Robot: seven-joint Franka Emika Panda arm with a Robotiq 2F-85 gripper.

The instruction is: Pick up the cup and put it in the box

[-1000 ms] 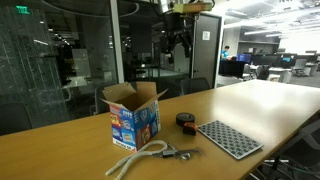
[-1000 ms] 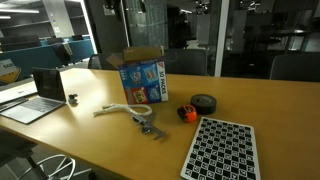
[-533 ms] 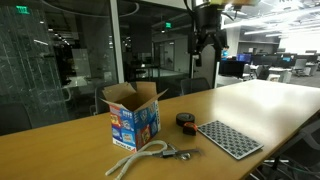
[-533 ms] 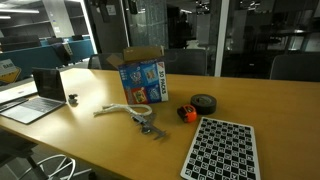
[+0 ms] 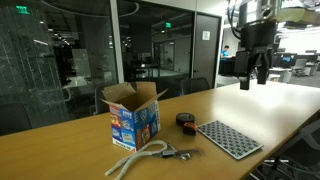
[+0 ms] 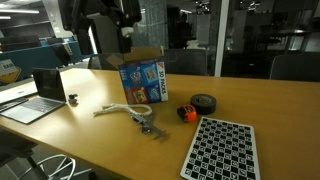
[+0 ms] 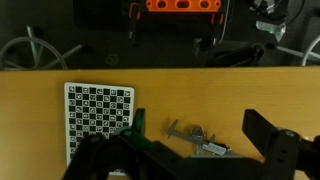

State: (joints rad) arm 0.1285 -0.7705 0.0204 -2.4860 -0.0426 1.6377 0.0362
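Note:
The box [image 5: 133,115] stands open on the wooden table, with brown flaps and blue printed sides; it also shows in an exterior view [image 6: 143,78]. No white cup shows in any view. My gripper [image 5: 252,80] hangs high above the table's right part, far from the box, fingers apart and empty. In the wrist view my gripper [image 7: 185,160] looks straight down on the table from well above, with nothing between the fingers. The arm [image 6: 108,20] shows dark at the top in front of the box.
A black-and-white checkered board [image 5: 228,138] [image 6: 222,150] [image 7: 98,115] lies flat. Near it are a black-and-red round object [image 5: 186,121] [image 6: 187,113], a black roll [image 6: 203,103], a cream rope loop [image 5: 140,155] [image 6: 118,109], a metal tool [image 7: 195,140] and a laptop [image 6: 35,95].
My gripper has swung from high behind the box towards the right side of the table and come lower. The arm has come into the top of the exterior view that lacked it.

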